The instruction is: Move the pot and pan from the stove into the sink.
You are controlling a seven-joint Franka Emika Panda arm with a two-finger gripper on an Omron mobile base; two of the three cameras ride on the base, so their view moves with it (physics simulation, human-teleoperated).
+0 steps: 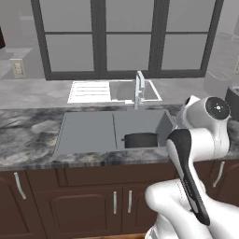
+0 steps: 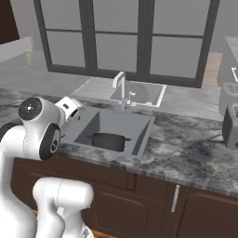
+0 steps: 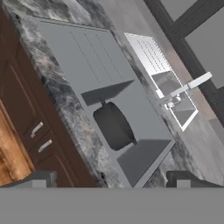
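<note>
Currently the pot (image 1: pixel 140 140) sits in the sink (image 1: pixel 88 133); pincer (image 3: pixel 113 183) released. Risk: a pan set in later striking the pot.

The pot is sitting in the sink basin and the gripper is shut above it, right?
Not quite. The pot is in the sink basin, but the gripper is open: the hand view shows its two fingertips standing wide apart above the pot.

One pot (image 1: pixel 140 140) in one sink (image 1: pixel 88 133); one faucet (image 1: pixel 139 88); one toaster (image 2: pixel 231 125) on one counter (image 2: pixel 195 155)
</note>
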